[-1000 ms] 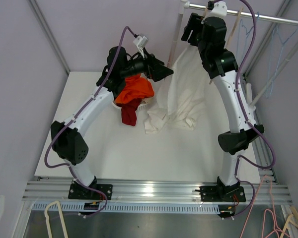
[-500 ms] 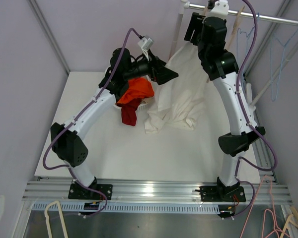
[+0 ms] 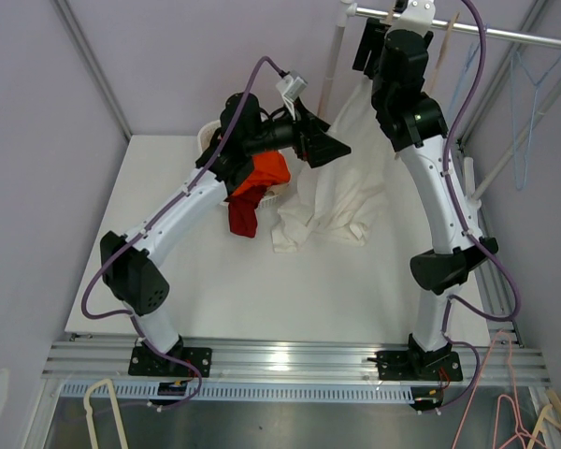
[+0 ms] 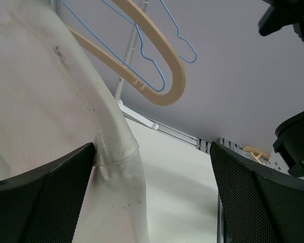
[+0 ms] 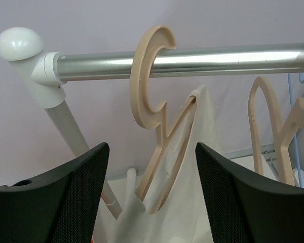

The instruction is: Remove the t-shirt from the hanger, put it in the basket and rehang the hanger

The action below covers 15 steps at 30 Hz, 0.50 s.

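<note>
A white t-shirt (image 3: 341,182) hangs from a beige hanger (image 5: 154,96) hooked on the metal rail (image 5: 192,58); its lower part lies bunched on the table. My left gripper (image 3: 325,148) is open beside the shirt's left side. In the left wrist view (image 4: 153,169) the shirt's hemmed edge (image 4: 114,149) lies against the left finger (image 4: 40,202), with nothing gripped. My right gripper (image 3: 374,42) is open, high by the rail. In the right wrist view (image 5: 151,169) its jaws stand wide either side of the hanger's neck and the shirt (image 5: 192,192), apart from both.
A red garment (image 3: 265,171) lies over a white basket (image 3: 273,195) left of the shirt, a darker red piece (image 3: 243,218) hanging from it. A second beige hanger (image 5: 266,121) and blue wire hangers (image 3: 528,103) hang on the rail. The rail's upright post (image 3: 330,70) stands behind.
My left gripper has moved right and up, in against the shirt. My right gripper has risen slightly toward the rail.
</note>
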Each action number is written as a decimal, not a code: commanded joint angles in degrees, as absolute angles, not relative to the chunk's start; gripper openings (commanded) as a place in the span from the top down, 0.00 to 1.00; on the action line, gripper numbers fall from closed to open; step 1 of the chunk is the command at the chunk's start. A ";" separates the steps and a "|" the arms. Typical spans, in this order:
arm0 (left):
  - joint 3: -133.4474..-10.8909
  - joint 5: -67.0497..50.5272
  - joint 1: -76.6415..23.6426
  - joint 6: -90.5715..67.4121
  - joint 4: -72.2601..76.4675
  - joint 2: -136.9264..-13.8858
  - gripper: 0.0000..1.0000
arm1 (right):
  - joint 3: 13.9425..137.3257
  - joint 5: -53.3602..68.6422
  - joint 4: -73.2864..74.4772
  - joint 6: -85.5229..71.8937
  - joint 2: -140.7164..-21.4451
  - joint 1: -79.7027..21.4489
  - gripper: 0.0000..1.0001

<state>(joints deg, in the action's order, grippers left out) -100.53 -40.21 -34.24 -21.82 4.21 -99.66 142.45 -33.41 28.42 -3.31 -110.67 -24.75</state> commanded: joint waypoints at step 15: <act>-101.78 -39.55 -36.56 -18.98 3.08 -97.91 0.01 | 143.79 -38.41 19.34 -0.26 -115.93 -22.85 0.45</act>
<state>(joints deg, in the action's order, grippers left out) -100.51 -39.68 -36.25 -20.40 2.66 -99.66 142.45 -36.27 23.75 -0.93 -115.52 -23.31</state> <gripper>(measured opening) 0.993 0.555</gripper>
